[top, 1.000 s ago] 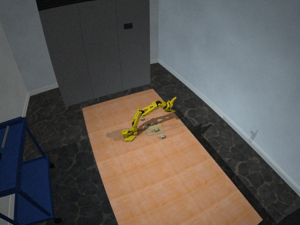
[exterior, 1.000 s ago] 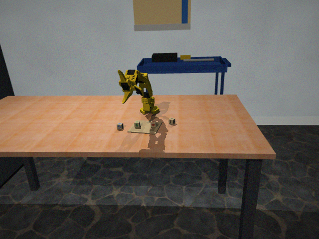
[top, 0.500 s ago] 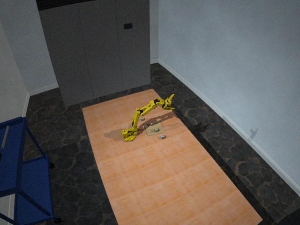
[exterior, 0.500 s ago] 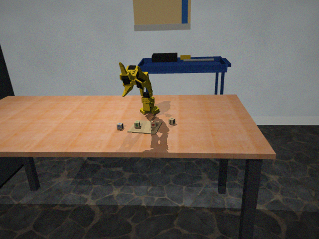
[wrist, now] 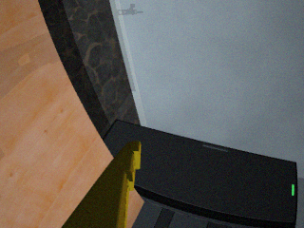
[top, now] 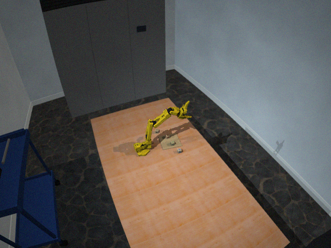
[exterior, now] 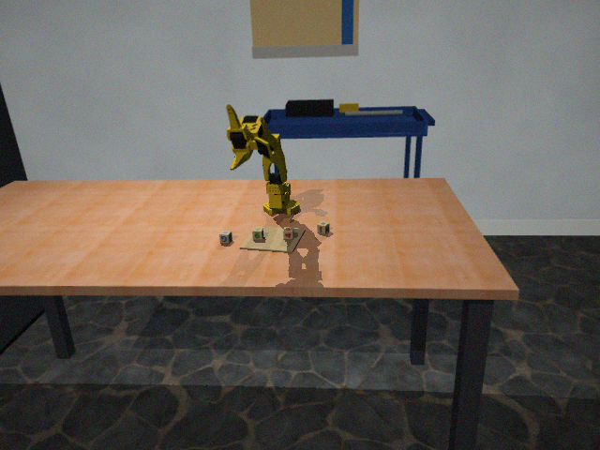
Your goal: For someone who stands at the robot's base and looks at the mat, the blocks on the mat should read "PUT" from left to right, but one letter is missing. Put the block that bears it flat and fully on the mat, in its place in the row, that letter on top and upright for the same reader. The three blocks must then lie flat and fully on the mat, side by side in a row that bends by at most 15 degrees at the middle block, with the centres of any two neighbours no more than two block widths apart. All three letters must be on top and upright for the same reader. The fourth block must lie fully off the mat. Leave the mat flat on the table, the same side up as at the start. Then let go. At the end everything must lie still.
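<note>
Nearest the exterior camera lies the mat [exterior: 271,243], flat on the worktop [exterior: 145,232], and on it we see two blocks: one with a green mark [exterior: 258,234] and one with a red mark [exterior: 288,232]. They sit side by side but with a gap between them. Two more blocks rest off the mat, one with a blue mark [exterior: 225,237] just beside its edge on the camera's left, and a fourth block [exterior: 322,228] near its other side. The letters are too small for us to read in any view, so we cannot tell which loose block carries the missing one, nor which slot in the row stands vacant.

Farther back stands the arm's base, and above it the hand [exterior: 235,138] — raised well clear of the worktop, its jaws spread to their full width and gripping nothing. The wrist view shows only worktop edge, floor, wall and a large dark box past one yellow finger [wrist: 117,197]; no block is in its sight.

We judge the task barely begun: the mat is in order and two letters are placed, but the missing block must be chosen, grasped, set in the row upright for the reader at the base — and then released.
</note>
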Robot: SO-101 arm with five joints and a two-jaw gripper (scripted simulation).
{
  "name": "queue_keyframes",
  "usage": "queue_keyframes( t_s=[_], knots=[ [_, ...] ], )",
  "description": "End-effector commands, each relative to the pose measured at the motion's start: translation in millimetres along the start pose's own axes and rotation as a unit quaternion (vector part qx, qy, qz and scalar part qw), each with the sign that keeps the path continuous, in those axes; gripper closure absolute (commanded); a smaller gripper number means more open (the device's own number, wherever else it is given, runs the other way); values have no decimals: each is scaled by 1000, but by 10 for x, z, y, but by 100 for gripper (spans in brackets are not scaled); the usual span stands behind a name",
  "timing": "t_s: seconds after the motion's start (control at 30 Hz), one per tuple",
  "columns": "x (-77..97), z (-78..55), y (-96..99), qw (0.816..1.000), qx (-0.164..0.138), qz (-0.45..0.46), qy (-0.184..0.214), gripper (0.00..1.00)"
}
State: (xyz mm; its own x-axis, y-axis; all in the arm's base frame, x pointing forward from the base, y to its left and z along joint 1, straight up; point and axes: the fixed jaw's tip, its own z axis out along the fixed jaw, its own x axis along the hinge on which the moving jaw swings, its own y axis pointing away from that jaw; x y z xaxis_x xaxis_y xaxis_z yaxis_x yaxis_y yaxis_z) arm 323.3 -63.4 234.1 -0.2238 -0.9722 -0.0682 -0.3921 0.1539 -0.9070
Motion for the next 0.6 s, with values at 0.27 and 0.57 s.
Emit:
queue_keyframes(
  t_s=[0.27, 0.57],
  knots=[
    [-18, -247, -246, 998, 59, 1, -5, 0],
    [-30, -479, -412, 995, 103, 1, -8, 0]
  ],
)
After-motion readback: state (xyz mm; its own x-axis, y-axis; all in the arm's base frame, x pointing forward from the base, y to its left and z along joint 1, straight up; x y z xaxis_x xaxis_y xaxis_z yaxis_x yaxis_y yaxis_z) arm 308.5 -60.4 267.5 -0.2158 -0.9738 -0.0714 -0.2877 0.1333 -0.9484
